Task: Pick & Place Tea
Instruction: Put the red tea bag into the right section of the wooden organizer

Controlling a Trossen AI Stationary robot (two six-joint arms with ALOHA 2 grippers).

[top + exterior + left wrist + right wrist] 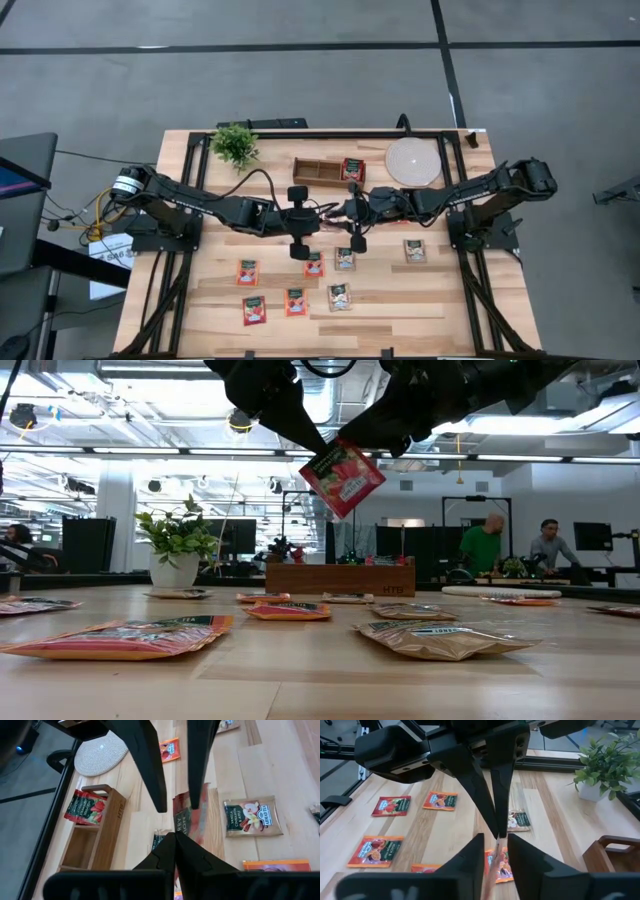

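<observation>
Two hands meet above the middle of the worktop [400,310]: the left hand [318,448] is clenched on a red square tea sachet [343,477], and the right hand [495,851] stands partly closed around its edge. I think uneven pulling could drop it before the brown wooden tray [340,578]. Behind the pale plank surface is an office with people.
</observation>
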